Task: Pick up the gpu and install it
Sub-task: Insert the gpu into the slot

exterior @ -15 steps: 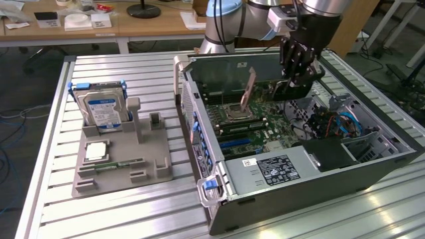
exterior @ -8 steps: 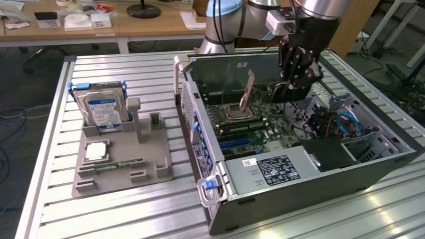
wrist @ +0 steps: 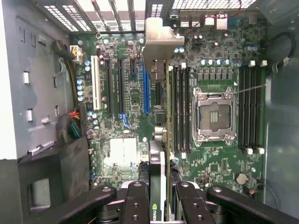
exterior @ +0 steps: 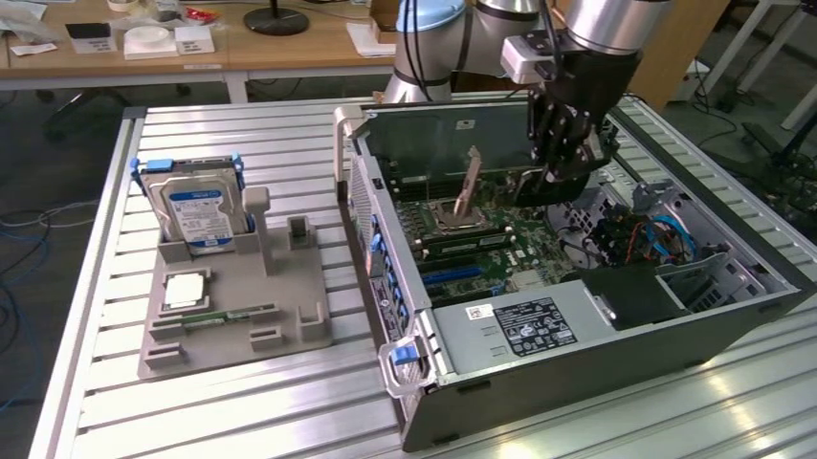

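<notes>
**GPU held edge-on above the motherboard slots**

The gpu [wrist: 159,140] is clamped between the jaws of the gripper [wrist: 161,200], inside the open case [exterior: 766,287], over the motherboard [wrist: 126,93]. For a clean seating, the card edge is best kept parallel to the blue slot [wrist: 146,88] and its bracket [wrist: 159,42] lined up with the rear openings. A green logo on the card can partly be read; the drive [exterior: 198,206] carries a blue label.

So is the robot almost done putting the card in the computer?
Partway. Picked up already: the gripper is shut on the gpu, edge-on. In hand: it hangs inside the open computer case, above the motherboard. Left: the card isn't seated in a slot yet.
</notes>
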